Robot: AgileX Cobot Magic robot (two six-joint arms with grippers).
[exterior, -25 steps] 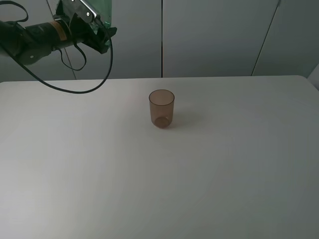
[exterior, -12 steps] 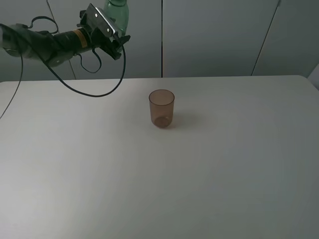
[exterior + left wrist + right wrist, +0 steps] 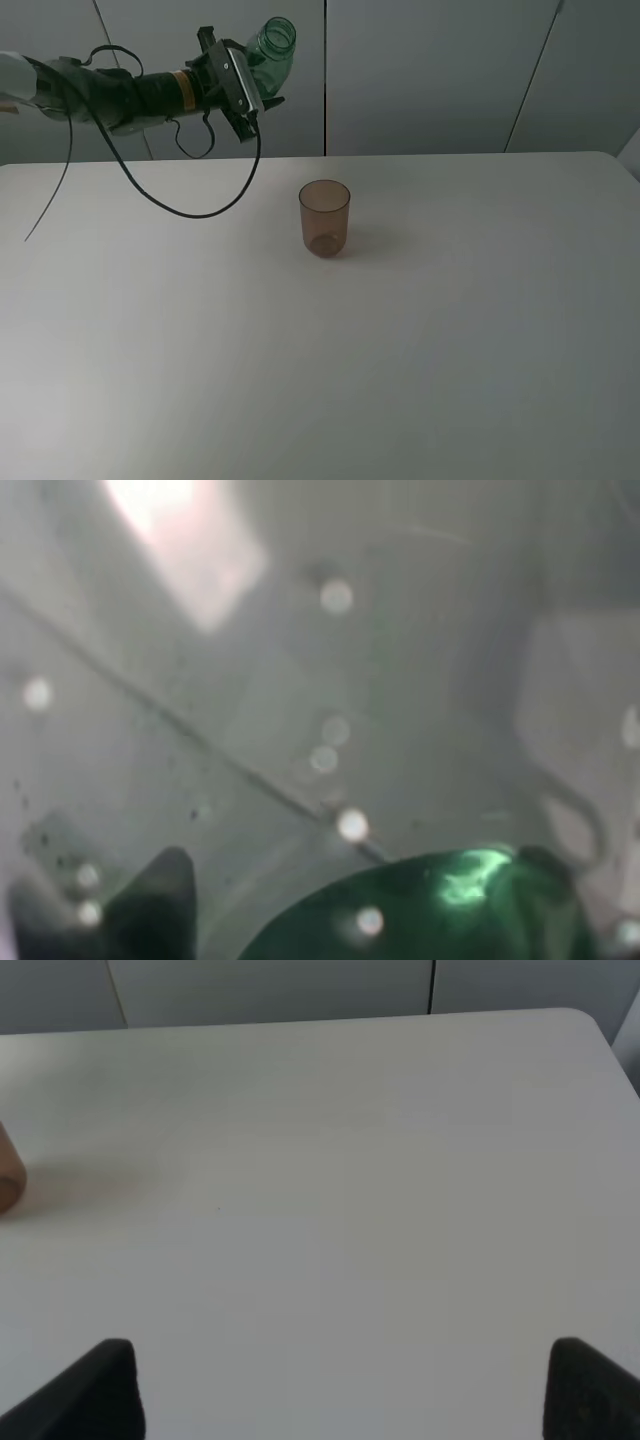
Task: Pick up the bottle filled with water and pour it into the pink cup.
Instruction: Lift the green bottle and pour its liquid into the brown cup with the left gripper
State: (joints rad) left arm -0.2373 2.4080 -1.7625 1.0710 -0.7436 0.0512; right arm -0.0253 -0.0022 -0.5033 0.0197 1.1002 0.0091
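Observation:
The green transparent bottle [image 3: 272, 50] is held in the air at the upper left of the exterior view, tilted, with its open neck pointing up and to the right. My left gripper [image 3: 250, 78] is shut on its body, left of and well above the pink cup [image 3: 324, 218]. The cup stands upright in the middle of the white table [image 3: 450, 350]. In the blurred left wrist view the bottle [image 3: 430, 910] shows as a green mass. My right gripper [image 3: 340, 1390] is open and empty over the table; the cup's edge [image 3: 8, 1175] shows at the side of that view.
Grey cabinet doors [image 3: 430, 70] stand behind the table's far edge. A black cable [image 3: 200, 205] hangs from the left arm down to just over the table, left of the cup. The table's right corner [image 3: 590, 1025] shows in the right wrist view.
The left arm has swung right toward the cup with the bottle. The bottle has tipped from near upright to tilted, neck to the right. The cup has not moved.

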